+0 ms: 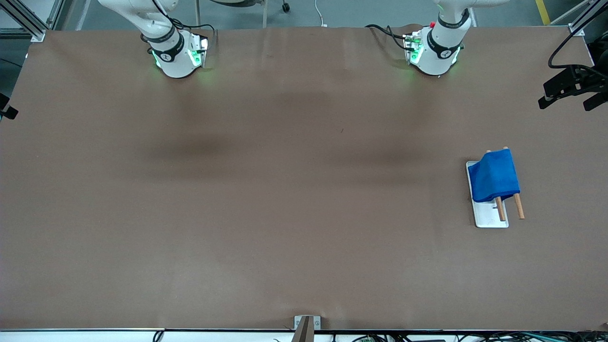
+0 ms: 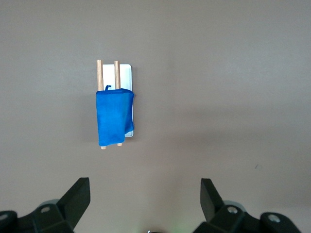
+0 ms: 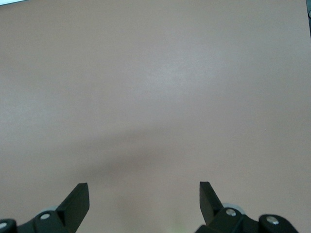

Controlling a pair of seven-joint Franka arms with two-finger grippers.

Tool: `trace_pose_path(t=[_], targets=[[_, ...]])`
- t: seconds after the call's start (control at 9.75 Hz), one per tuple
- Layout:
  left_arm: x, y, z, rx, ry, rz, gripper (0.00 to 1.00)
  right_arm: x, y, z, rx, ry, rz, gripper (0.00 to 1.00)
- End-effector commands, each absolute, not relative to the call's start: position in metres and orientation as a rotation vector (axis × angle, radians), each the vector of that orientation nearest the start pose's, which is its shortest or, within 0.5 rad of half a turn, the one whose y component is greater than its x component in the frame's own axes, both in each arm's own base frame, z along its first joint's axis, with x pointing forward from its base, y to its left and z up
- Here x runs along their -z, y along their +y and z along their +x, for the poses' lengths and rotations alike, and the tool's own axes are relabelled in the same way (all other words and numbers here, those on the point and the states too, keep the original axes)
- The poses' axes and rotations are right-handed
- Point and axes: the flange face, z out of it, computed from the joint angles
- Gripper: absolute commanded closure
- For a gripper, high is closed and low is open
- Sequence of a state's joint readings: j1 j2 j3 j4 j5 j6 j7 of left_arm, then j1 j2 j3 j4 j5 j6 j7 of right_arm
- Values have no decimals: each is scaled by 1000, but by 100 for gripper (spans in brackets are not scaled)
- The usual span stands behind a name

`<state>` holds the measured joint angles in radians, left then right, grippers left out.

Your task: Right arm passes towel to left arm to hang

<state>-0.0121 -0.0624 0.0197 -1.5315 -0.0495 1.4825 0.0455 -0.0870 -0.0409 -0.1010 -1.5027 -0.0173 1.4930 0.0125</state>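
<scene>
1. The towel (image 1: 494,175), a small bright blue soft cloth with darker stitched edging, hung draped over two parallel wooden rods (image 1: 518,206) on a flat white rectangular base (image 1: 489,216), near the left arm's end of the brown tabletop (image 1: 285,190), about midway between the robots' edge and the camera's edge.
2. The left gripper (image 2: 146,201), black and two-fingered, hung high over the table with its fingers spread wide and holding nothing; its wrist view looked down on the draped towel.
3. The right gripper (image 3: 144,201) was likewise spread and empty, over bare table, apparently waiting.
4. Judged from this, the hand-over and hanging looked finished, with nothing evidently left to do.
</scene>
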Motion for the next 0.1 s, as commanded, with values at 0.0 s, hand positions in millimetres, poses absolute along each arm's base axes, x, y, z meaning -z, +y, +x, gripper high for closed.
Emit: trace_pose_path(t=[0.0], targets=[[-652,0,530,-16,76,-3171,0,-675,-104,523,43,313,-3143,0]])
